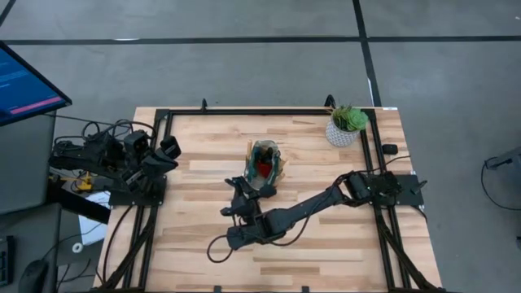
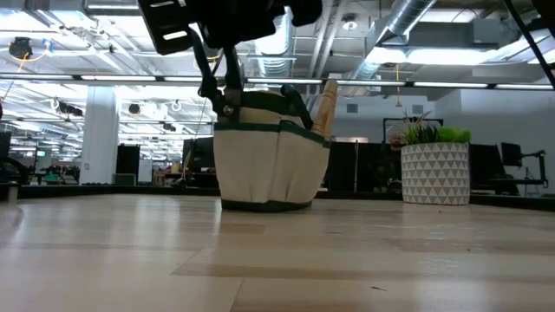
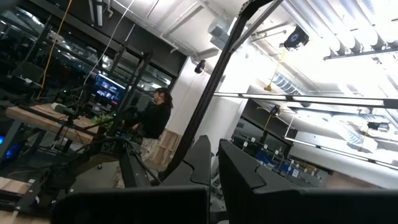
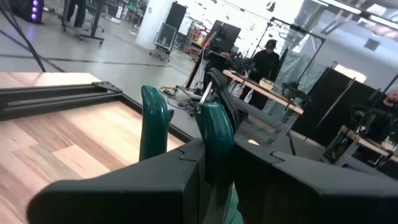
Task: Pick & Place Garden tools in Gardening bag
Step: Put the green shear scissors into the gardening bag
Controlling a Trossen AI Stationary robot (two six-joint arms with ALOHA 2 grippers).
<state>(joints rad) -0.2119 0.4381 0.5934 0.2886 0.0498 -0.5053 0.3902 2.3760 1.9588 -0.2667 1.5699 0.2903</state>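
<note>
green shear handles [image 4: 211,134] stand up between the right gripper [image 1: 242,192] fingers, which are clamped on the shears, long axis roughly across the gripper. that gripper hangs off the counter [image 1: 326,232] just at seven o'clock from the bag [image 1: 265,161], so the drop lies toward one o'clock, and this arm is much the nearer. the bag sits mid-counter, beige with dark green trim, already showing something red inside and a wooden handle [image 2: 328,106] poking from its rim. the left gripper [image 1: 167,151] waits at nine o'clock by the counter edge; its fingers look closed, though the view is poor.
</note>
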